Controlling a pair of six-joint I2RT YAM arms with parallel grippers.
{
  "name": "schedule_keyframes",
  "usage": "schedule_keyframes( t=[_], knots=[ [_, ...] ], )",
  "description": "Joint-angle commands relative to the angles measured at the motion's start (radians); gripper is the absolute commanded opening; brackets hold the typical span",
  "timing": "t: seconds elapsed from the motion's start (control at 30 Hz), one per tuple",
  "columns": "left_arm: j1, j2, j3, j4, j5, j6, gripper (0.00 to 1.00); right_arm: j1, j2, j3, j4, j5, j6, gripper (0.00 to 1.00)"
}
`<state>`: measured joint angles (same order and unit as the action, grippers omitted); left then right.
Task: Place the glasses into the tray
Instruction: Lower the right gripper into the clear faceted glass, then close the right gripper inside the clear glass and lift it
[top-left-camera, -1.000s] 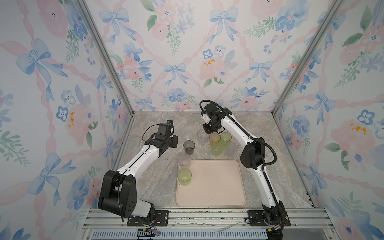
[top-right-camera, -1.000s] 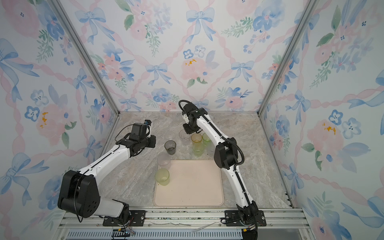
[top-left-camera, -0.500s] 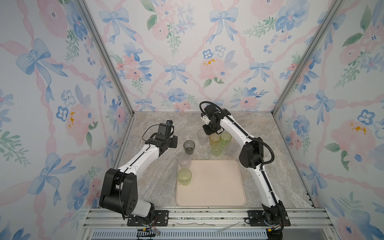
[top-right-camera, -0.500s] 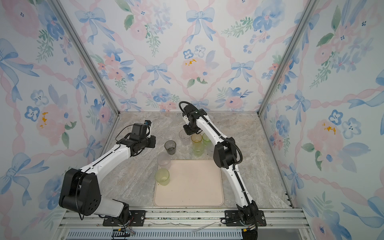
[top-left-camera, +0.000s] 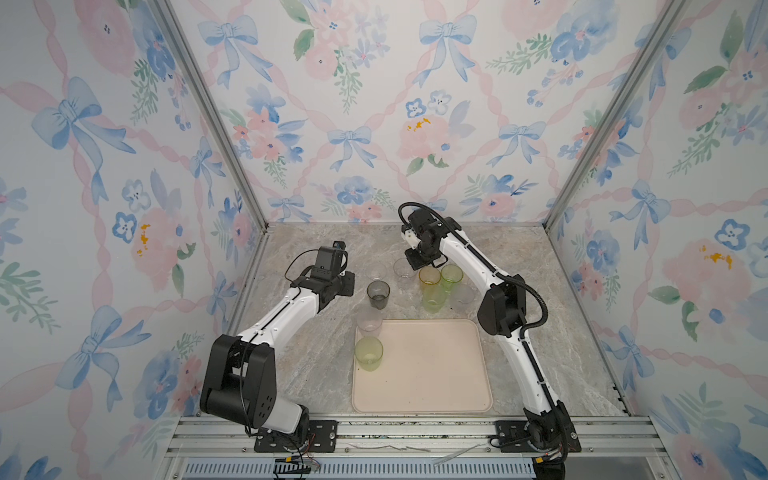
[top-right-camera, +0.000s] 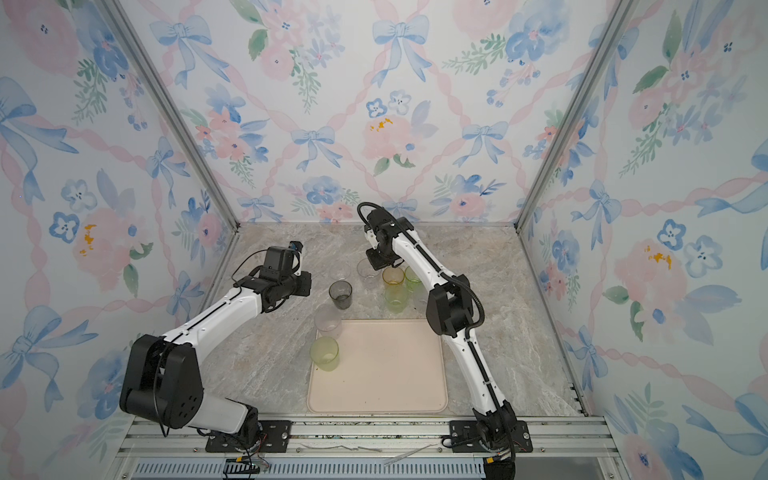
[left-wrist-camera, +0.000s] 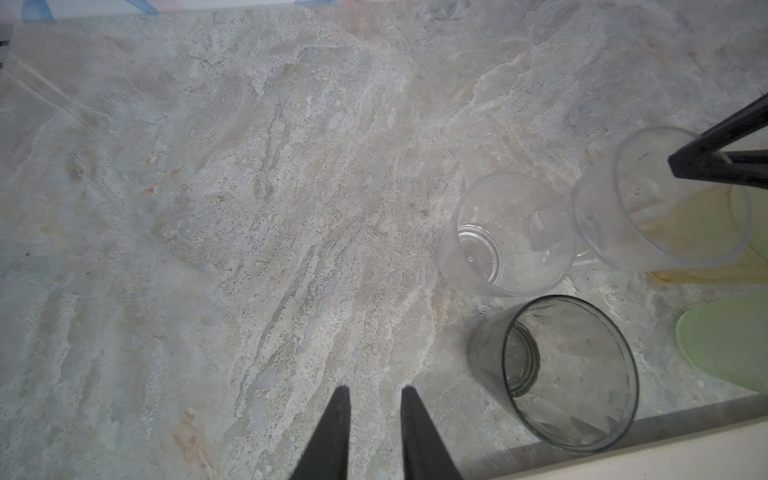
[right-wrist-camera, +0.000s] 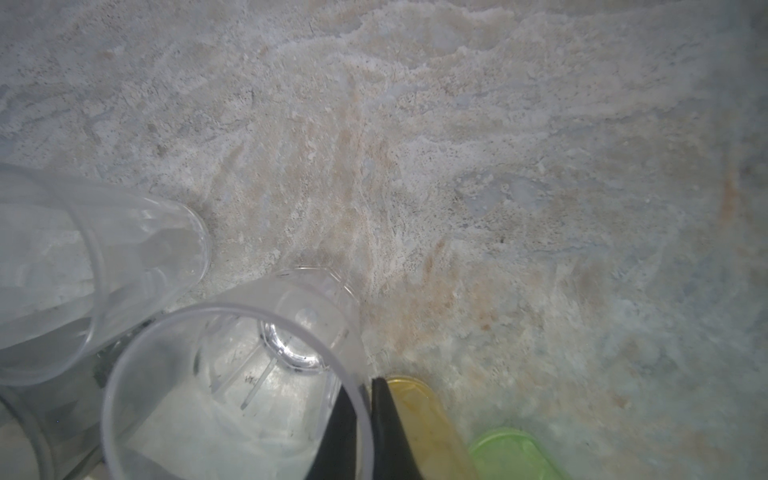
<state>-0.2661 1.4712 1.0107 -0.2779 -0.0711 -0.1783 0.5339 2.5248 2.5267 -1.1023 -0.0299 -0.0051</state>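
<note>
Right claw (right-wrist-camera: 360, 386) is closing on one wall of the clear round tumbler (right-wrist-camera: 232, 395) beyond the flat cream tray (top-left-camera: 436, 374); lift straight, sparing the neighbouring amber glass (right-wrist-camera: 419, 415). Left claw (left-wrist-camera: 375, 390) narrow, empty.

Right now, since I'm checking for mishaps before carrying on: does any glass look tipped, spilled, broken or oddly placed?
Nothing looks tipped, spilled or broken. One oddity: the frosted glass stands right at the tray's far left corner in a top view, and I cannot tell whether it rests on the rim.

Left arm (top-left-camera: 286, 309) extended, left hand (left-wrist-camera: 376, 390) slightly parted, right arm (top-left-camera: 469, 257) reaching far, right hand (right-wrist-camera: 361, 384) pinching closed.
</note>
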Motion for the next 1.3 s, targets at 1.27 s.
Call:
schedule_keyframes(
  t=[1.27],
  knots=[
    [0.011,-0.050,-0.012,0.007,0.010,-0.007,0.24,0.074,-0.601,-0.472,0.238,0.091,-0.027,0.00]
  ],
)
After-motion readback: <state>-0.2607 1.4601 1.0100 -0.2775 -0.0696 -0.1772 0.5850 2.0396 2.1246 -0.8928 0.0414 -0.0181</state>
